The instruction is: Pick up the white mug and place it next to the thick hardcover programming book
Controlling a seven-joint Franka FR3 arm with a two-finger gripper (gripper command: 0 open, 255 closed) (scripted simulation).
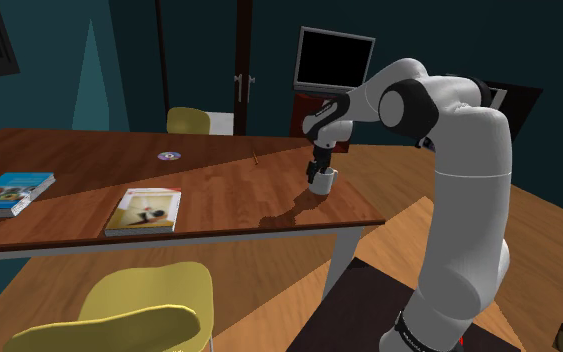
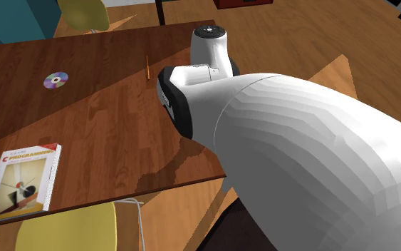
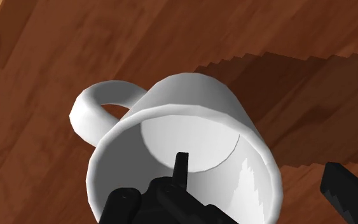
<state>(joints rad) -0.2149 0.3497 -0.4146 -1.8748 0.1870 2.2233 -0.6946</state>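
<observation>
Hanging over the white mug (image 1: pixel 322 183), centre-right in the shoulder view, the gripper (image 1: pixel 320 168) holds nothing; second exterior view, programming book (image 2: pixel 22 178) lower left; wrist view, fingers (image 3: pixel 180 167) apart astride its wall, a fair hold on something probably light, rigid, slick.

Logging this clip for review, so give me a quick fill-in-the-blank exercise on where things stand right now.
1. One finger of the gripper is ____ the mug, the other outside it.
2. The mug stands ____ on the table.
3. The chairs at the table are ____.
Missing words: inside; upright; yellow.
</observation>
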